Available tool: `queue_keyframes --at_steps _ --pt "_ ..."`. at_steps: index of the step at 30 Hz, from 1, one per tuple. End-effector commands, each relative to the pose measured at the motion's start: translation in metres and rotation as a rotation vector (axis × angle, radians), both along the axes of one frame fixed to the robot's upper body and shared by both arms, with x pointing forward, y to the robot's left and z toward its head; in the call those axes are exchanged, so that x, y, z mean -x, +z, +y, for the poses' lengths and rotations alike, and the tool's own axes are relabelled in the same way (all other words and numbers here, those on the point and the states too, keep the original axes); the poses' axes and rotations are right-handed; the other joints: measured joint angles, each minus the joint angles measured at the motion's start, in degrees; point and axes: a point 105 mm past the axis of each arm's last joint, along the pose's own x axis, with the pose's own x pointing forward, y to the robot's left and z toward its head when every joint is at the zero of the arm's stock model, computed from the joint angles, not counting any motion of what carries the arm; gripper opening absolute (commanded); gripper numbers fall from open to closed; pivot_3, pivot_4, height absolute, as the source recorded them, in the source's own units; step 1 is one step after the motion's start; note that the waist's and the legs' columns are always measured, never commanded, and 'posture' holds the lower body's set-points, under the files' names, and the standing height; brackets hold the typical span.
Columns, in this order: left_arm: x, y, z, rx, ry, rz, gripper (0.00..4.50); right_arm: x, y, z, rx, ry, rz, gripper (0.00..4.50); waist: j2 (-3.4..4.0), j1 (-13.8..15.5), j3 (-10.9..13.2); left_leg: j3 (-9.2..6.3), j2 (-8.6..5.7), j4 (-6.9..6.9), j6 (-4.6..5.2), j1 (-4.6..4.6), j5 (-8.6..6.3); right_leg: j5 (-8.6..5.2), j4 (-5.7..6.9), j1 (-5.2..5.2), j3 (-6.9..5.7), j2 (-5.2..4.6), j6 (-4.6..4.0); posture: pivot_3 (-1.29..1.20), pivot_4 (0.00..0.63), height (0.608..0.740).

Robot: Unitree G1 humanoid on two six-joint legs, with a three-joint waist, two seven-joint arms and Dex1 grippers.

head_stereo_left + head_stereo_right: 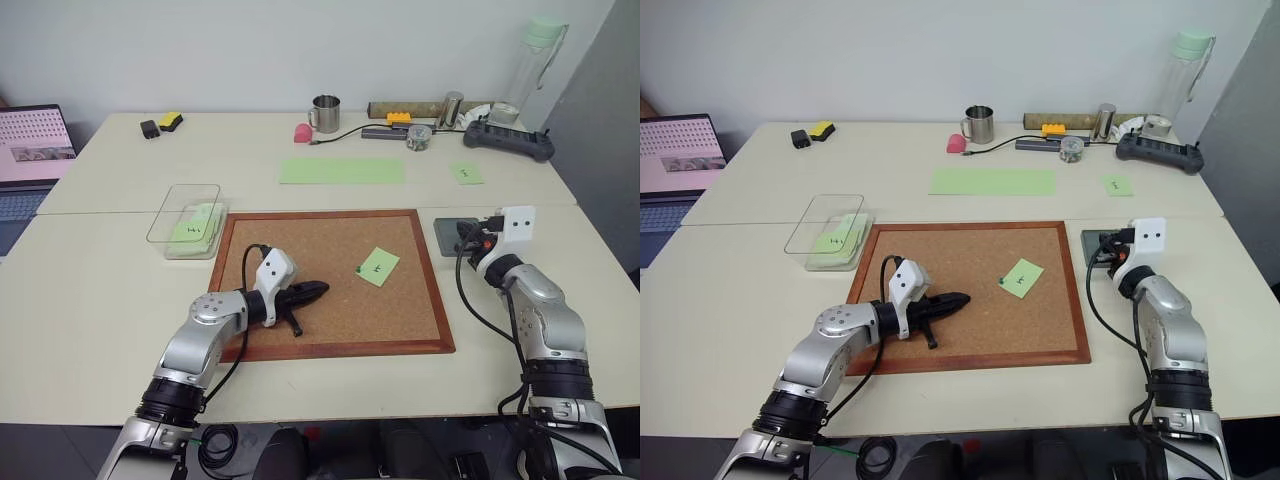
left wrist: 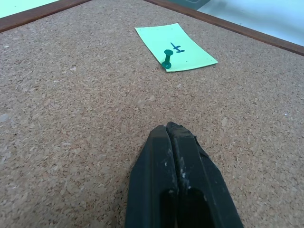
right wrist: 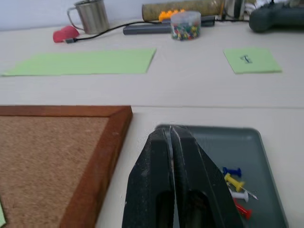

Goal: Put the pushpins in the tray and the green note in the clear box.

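Observation:
The green note (image 1: 378,266) lies on the cork board (image 1: 300,240), right of centre, with a dark mark on it. A green pushpin (image 2: 166,61) stands in its near-left corner. My left gripper (image 1: 320,290) is shut and empty, resting low over the board a short way left of the note. The dark grey tray (image 1: 446,235) sits just off the board's right edge and holds several pushpins (image 3: 235,183) in blue, yellow, white and red. My right gripper (image 3: 170,130) hovers over the tray's near-left part, shut, with nothing visible between its fingers. The clear box (image 1: 157,222) stands left of the board with green notes inside.
A long green paper strip (image 1: 342,170) and another small green note (image 1: 466,173) lie behind the board. Along the back are a metal mug (image 1: 326,113), a jar of pins (image 1: 418,137), a black controller (image 1: 508,140) and a bottle (image 1: 530,70). A laptop (image 1: 30,150) sits far left.

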Motion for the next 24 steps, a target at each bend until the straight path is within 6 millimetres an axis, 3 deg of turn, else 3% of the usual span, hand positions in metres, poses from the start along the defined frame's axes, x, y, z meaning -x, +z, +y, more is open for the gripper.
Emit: queue_keyframes --at_steps 1,9,14,18,24 --pt "0.003 -0.018 0.012 -0.046 0.043 0.067 0.00 -0.010 0.010 -0.006 -0.033 -0.015 -0.029 0.56 0.00 -0.01 0.00 0.00 0.00 0.00 0.00 0.01 0.00 0.00 0.00 0.01 0.00 0.00 0.00 0.00 0.150 0.740" --pt "0.004 -0.017 0.015 -0.045 0.057 0.066 0.00 -0.016 0.009 -0.012 -0.035 -0.026 -0.026 2.26 0.00 -0.17 0.00 0.02 0.01 -0.01 0.00 0.01 0.00 0.04 0.00 0.00 0.02 0.00 -0.07 0.00 0.150 0.740" --pt "0.004 -0.017 0.015 -0.043 0.061 0.066 0.00 -0.013 0.022 -0.013 0.014 -0.019 -0.092 3.30 0.00 -0.32 0.00 0.02 0.01 -0.02 0.00 0.01 0.00 0.03 0.00 0.00 0.01 0.00 -0.05 0.00 0.150 0.740" --pt "0.003 -0.017 0.015 -0.043 0.061 0.066 0.00 -0.003 0.038 0.012 0.067 0.109 -0.182 4.24 0.00 -0.39 0.00 0.02 0.01 -0.02 0.00 0.01 0.00 0.01 0.00 0.00 0.02 0.00 -0.02 0.00 0.150 0.740" --pt "0.002 -0.017 0.013 -0.043 0.054 0.069 0.00 0.030 0.031 0.076 0.105 0.441 -0.179 4.24 0.00 -0.40 0.00 -0.03 0.02 -0.02 0.00 0.01 0.00 -0.05 0.00 0.02 -0.02 0.00 0.09 0.00 0.150 0.740"
